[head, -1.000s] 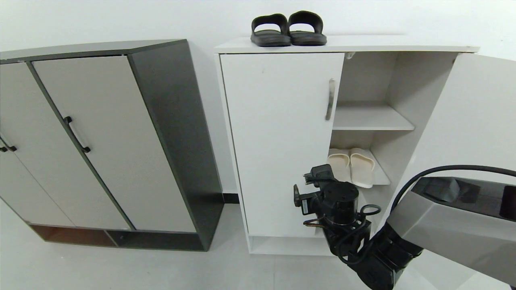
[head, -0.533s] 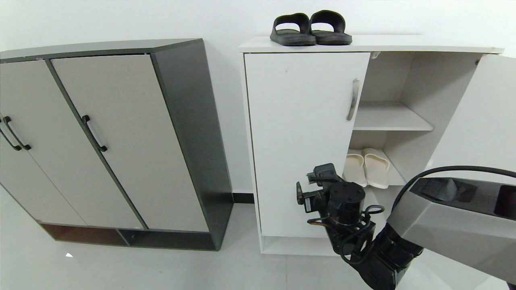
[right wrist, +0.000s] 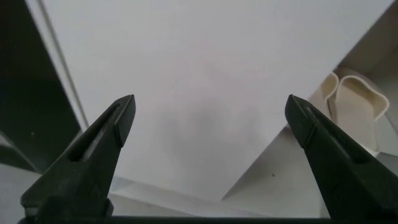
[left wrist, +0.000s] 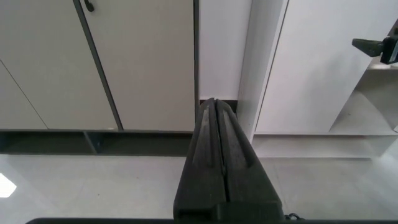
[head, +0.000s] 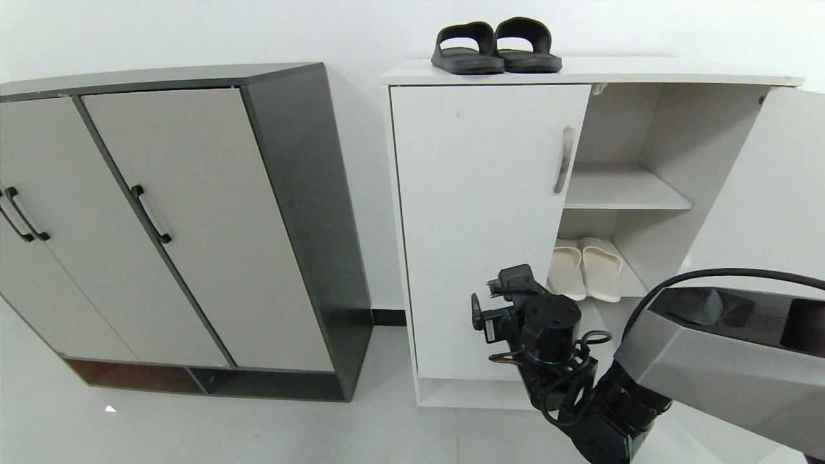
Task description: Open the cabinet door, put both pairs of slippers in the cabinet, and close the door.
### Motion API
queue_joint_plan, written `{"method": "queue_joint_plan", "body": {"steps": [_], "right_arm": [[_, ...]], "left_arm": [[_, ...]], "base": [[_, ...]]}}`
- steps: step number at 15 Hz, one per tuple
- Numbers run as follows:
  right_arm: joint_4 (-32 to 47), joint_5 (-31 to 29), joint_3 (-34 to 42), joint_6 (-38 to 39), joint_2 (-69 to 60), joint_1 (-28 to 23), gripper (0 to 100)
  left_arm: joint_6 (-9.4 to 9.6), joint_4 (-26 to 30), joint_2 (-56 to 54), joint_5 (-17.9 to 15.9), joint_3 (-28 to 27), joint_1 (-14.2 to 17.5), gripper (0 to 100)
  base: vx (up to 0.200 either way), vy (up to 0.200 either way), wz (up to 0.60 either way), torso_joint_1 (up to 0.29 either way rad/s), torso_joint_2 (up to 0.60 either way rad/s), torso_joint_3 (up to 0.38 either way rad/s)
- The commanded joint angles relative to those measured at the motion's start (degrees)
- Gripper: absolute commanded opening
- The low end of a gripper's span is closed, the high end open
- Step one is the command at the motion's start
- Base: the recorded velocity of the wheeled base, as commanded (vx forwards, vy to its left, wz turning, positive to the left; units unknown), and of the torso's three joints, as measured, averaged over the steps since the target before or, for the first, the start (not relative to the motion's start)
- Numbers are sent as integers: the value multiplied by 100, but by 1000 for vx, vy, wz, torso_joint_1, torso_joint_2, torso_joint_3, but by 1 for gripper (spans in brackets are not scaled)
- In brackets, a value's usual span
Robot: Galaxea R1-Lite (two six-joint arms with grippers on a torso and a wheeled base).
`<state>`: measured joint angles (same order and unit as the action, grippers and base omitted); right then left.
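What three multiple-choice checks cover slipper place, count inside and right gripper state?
1. The black slippers lie: A) on top of the white cabinet; B) on the floor; C) on a shelf.
2. Pairs inside the white cabinet: A) none; B) one; C) two.
3. The right gripper is: A) open; B) shut on a slipper; C) shut on a handle.
Key: 1 A, they sit on the top panel. 2 B, only the cream slippers lie inside. 3 A, its fingers stand wide apart with nothing between them.

Slippers (head: 496,46) atop cabinet (head: 651,67); second pair (head: 585,269) inside.
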<state>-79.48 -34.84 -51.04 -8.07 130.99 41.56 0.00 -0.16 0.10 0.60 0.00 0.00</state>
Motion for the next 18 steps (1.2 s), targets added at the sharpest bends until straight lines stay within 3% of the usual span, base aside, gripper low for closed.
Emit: {"method": "queue_joint_plan", "body": {"steps": [1, 6, 18], "right_arm": [[-32, 4, -2, -2, 23, 10, 100], [-85, 4, -2, -2, 23, 10, 100], [-85, 4, -2, -2, 41, -16, 100]], "left_arm": [[0, -2, -1, 2, 0, 0, 0], [0, -2, -1, 2, 0, 0, 0], [-9, -2, -1, 11, 0, 0, 0]], "base": [[0, 0, 0, 0, 0, 0], [0, 0, 0, 11, -144, -227], [0, 0, 0, 112, -481, -337]]}}
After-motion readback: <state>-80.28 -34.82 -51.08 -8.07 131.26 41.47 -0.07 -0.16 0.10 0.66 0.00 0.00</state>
